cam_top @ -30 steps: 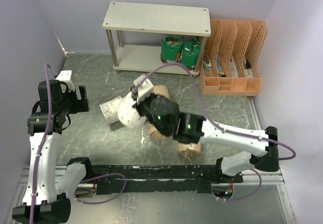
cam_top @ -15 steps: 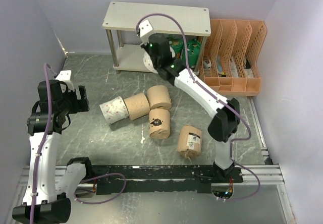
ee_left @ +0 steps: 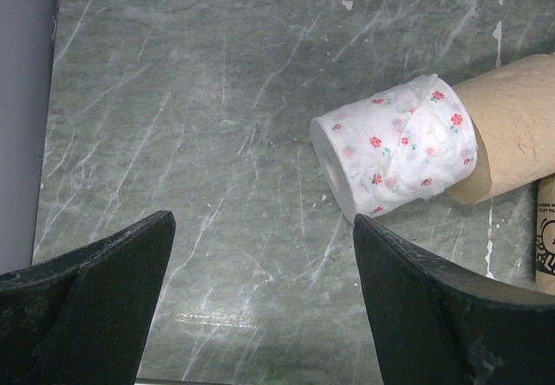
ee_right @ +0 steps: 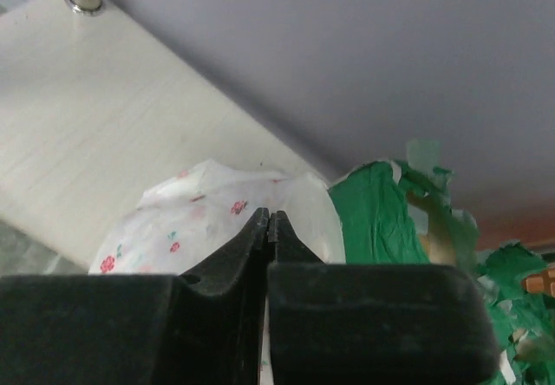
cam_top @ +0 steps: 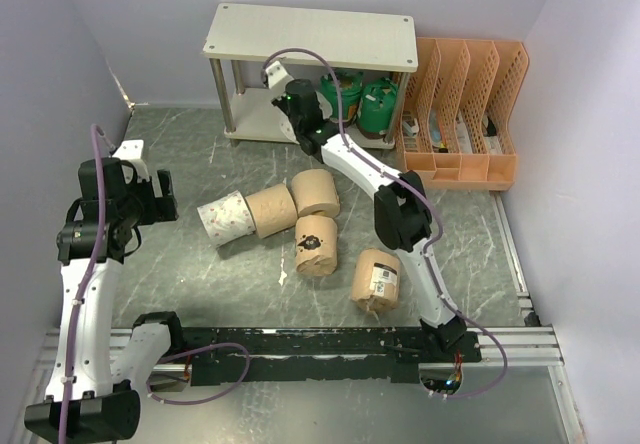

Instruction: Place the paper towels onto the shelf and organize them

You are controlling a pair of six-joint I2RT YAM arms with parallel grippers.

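Observation:
My right gripper (cam_top: 296, 122) reaches under the top board of the shelf (cam_top: 310, 34). In the right wrist view it (ee_right: 267, 216) is shut on the wrapper of a white patterned roll (ee_right: 199, 216), held over the lower board (ee_right: 95, 133) beside a green roll (ee_right: 381, 212). Two green rolls (cam_top: 340, 92) (cam_top: 378, 104) stand on the lower tier. On the table lie another white patterned roll (cam_top: 225, 217), two bare tan rolls (cam_top: 270, 209) (cam_top: 316, 192), one barcode-labelled tan roll and one tan roll with a black printed picture. My left gripper (cam_top: 152, 196) (ee_left: 260, 225) is open and empty, left of the white roll (ee_left: 399, 146).
An orange perforated file organizer (cam_top: 460, 114) stands right of the shelf. Walls close in the left, back and right. A black rail (cam_top: 320, 349) runs along the near edge. A bare tan roll (ee_left: 516, 129) touches the white roll in the left wrist view.
My right arm has swung from over the rolls on the table down to the shelf's lower tier, carrying a white patterned roll. The left arm has not moved.

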